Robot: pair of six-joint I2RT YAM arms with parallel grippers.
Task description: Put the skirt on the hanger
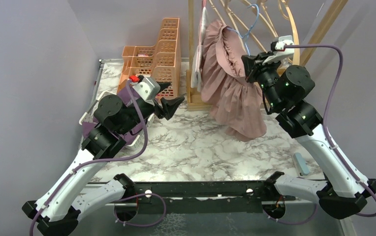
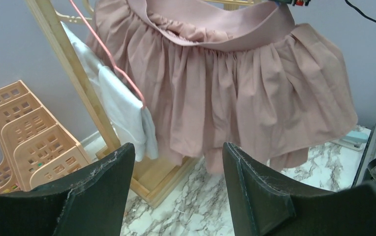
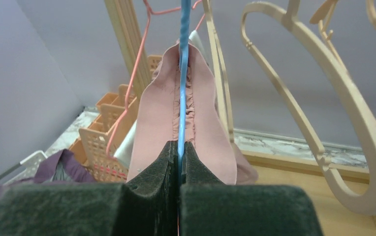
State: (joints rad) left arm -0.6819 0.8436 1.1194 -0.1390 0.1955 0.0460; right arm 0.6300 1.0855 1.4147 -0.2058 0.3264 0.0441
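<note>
Clamps the thin blue hanger (image 3: 183,73) between the fully closed pads of the right gripper (image 3: 180,147), high beside the wooden rack (image 3: 127,44). Carries on that wire the pink skirt (image 2: 235,93), waistband folded over it on both sides, gathers hanging toward the marble table (image 1: 201,142). Keeps the left gripper (image 2: 178,152) raised and apart from the fabric, jaws spread wide on nothing, facing the hem. Shows, left of the skirt, a white garment (image 2: 122,113) on a red hanger (image 2: 122,78) against the rack post, with orange baskets (image 1: 159,54) beside it.
</note>
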